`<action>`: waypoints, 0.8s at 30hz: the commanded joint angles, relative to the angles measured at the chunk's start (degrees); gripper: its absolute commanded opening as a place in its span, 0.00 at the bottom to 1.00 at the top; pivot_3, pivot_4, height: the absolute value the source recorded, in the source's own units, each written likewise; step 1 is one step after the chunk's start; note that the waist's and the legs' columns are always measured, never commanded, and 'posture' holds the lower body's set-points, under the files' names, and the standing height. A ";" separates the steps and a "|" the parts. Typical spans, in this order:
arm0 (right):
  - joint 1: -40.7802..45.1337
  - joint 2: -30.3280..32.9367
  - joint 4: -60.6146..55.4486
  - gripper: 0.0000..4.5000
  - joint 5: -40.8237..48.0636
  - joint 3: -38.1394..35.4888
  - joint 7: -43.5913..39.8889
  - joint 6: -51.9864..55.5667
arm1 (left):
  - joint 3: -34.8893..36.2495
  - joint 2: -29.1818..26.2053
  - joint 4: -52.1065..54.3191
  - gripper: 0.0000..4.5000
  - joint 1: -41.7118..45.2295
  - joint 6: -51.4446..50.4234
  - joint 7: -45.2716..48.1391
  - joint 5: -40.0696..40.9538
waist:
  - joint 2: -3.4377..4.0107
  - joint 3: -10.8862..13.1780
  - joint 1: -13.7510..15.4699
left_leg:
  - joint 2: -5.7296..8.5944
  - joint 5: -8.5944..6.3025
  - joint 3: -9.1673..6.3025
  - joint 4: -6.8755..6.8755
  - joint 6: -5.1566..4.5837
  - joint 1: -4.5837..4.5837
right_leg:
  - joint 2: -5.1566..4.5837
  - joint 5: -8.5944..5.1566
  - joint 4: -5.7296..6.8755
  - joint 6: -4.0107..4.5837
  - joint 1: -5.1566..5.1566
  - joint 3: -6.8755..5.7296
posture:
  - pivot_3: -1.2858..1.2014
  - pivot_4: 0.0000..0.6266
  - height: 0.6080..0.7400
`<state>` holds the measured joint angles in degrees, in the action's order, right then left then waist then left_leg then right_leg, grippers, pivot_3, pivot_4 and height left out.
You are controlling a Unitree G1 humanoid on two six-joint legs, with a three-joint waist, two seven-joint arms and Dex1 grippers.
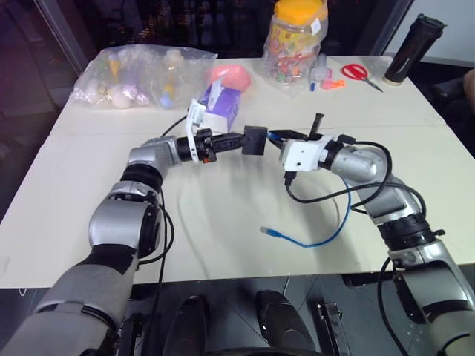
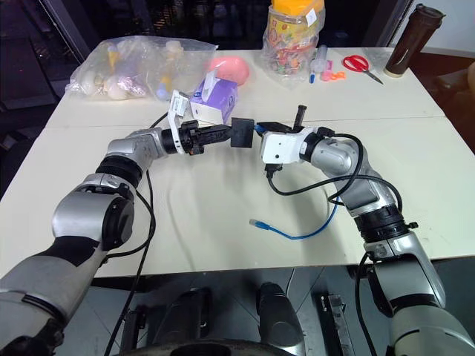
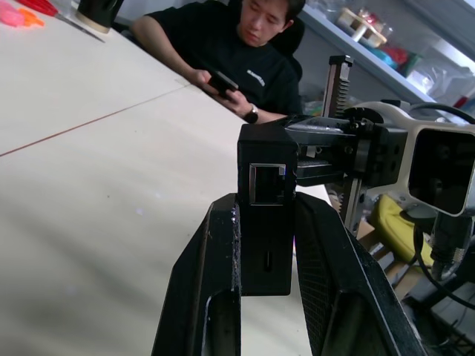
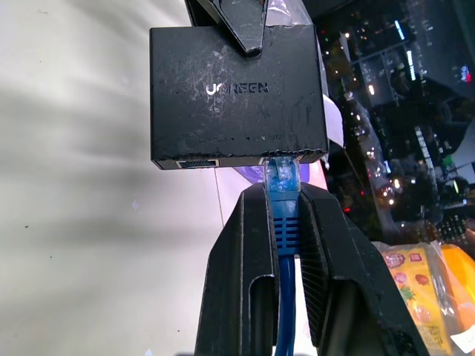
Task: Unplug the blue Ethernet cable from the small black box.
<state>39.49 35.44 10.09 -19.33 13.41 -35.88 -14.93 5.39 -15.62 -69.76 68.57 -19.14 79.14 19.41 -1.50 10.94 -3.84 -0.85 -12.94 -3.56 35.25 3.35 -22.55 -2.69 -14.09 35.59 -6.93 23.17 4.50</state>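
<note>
You have the box (image 4: 237, 85) pinched in the left pincer (image 3: 267, 245), held up off the desk (image 1: 223, 222) between the two arms. It is a flat matte-black square, scuffed with pale scratches, a faint brand mark pressed into its broad face. One narrow edge carries a square metal-lined port and a small slot; another edge carries two ports side by side.

Your right pincer (image 4: 282, 215) is clamped on the cable (image 4: 283, 245) just behind its plug. The plug, clear plastic with a blue tint, sits in the port nearer that pincer; it looks fully seated, though the fingers hide part of it. The neighbouring port is free.

From the right pincer the thin bright-blue cord drops behind the wrist and curls in a loose loop on the desk below the right forearm. Its free end (image 1: 269, 232), with a small clear plug, lies flat there, well apart from both pincers.
</note>
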 commanded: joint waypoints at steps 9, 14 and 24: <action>0.61 -0.93 -3.93 0.73 2.23 -1.08 -1.05 1.39 | 2.91 0.12 0.55 0.60 1.00 1.35 -2.60 -1.43 | 0.00 0.00 0.00 | 0.00 0.00 -0.01 0.01 0.00 0.01 | 0.00 0.00 0.06 0.00 0.01 0.00 | 0.52 0.24 0.99; 0.30 -0.91 -3.95 0.73 2.19 -1.11 -0.94 1.49 | 3.19 0.24 0.51 0.60 0.71 1.64 -2.19 -2.04 | 0.00 0.00 0.05 | 0.00 0.00 -0.01 0.02 0.00 0.01 | 0.00 0.00 0.10 0.00 0.01 0.00 | 0.52 0.24 0.99; -5.50 -4.12 -5.11 0.73 21.66 -5.05 -13.94 21.24 | 2.39 -3.50 3.56 0.60 -2.38 1.52 0.57 -3.29 | 0.00 0.00 -0.13 | 0.00 0.00 -0.03 0.03 0.00 0.05 | 0.00 0.00 0.22 0.00 0.01 0.00 | 0.52 0.24 0.99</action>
<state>33.73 31.29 4.84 -1.17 10.18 -47.36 4.49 7.99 -17.64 -69.14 66.80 -17.07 77.06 16.34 -1.50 10.94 -3.97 -0.85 -12.94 -3.58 35.28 3.35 -22.47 -2.68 -14.09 35.85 -6.93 23.18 4.50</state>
